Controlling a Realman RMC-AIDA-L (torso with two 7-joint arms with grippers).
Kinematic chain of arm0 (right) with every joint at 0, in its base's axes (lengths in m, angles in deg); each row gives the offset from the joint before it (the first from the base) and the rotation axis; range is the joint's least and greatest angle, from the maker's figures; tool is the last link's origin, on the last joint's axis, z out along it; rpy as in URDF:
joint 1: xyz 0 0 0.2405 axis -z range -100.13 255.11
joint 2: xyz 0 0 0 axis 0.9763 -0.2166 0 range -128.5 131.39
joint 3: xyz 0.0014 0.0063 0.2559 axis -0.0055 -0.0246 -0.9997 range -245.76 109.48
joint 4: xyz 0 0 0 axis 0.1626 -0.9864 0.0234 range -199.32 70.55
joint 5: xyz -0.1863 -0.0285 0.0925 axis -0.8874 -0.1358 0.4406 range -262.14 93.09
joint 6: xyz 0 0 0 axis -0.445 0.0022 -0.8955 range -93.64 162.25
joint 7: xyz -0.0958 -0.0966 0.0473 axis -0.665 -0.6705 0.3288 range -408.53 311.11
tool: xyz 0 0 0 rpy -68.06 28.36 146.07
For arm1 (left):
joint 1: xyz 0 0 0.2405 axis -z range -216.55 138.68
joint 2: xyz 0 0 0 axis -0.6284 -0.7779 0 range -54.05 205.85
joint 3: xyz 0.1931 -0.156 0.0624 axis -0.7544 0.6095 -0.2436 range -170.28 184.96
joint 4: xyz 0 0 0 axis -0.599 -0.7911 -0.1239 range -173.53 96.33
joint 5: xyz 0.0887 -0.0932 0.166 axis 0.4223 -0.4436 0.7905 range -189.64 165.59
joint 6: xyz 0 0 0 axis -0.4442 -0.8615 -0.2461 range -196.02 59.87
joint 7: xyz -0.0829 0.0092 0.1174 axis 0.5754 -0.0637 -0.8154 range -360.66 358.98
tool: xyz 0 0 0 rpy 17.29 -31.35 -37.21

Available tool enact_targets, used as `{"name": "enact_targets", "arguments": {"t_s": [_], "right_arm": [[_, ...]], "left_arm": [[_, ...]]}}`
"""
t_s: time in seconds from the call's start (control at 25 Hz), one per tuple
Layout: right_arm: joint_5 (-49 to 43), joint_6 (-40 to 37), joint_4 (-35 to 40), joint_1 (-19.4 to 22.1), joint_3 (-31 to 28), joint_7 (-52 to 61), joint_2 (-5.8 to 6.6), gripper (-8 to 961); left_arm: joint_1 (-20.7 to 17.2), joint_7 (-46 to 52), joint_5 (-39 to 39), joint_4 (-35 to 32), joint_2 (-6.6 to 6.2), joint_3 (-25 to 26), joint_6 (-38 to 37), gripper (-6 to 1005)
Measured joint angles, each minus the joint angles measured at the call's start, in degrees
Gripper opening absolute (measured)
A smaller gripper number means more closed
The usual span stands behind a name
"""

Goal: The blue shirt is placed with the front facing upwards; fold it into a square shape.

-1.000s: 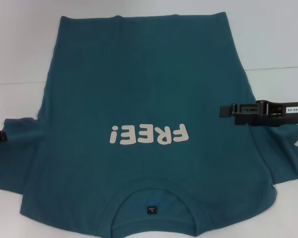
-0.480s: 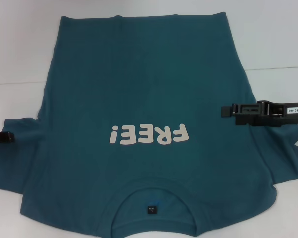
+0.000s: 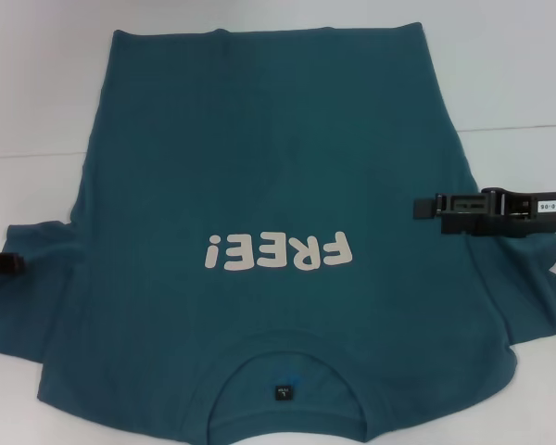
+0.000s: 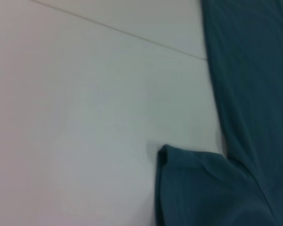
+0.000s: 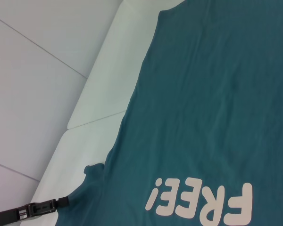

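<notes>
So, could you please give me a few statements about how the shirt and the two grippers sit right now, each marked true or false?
1. The blue shirt lies spread flat with its FREE! print facing up. True.
2. The collar is at the far edge, away from the robot. False: the collar is at the near edge.
3. The right gripper is over the shirt's right side, level with the print. True.
4. The left gripper is at the hem. False: it is at the left sleeve.
5. One sleeve is already folded over the print. False: the print is uncovered.
</notes>
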Motion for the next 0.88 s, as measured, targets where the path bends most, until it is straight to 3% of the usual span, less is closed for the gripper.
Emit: {"name": "enact_targets", "arguments": {"t_s": [0.44, 0.88], "right_arm": [[0.2, -0.1, 0.1, 0.2, 0.0, 0.0, -0.01, 919], [0.2, -0.2, 0.1, 0.3, -0.1, 0.0, -0.01, 919]], "left_arm": [[0.2, 0.8, 0.1, -0.2, -0.05, -0.1, -1.3, 874], [1.0, 1.4, 0.5, -0.1, -0.08, -1.4, -0.5, 785]]}}
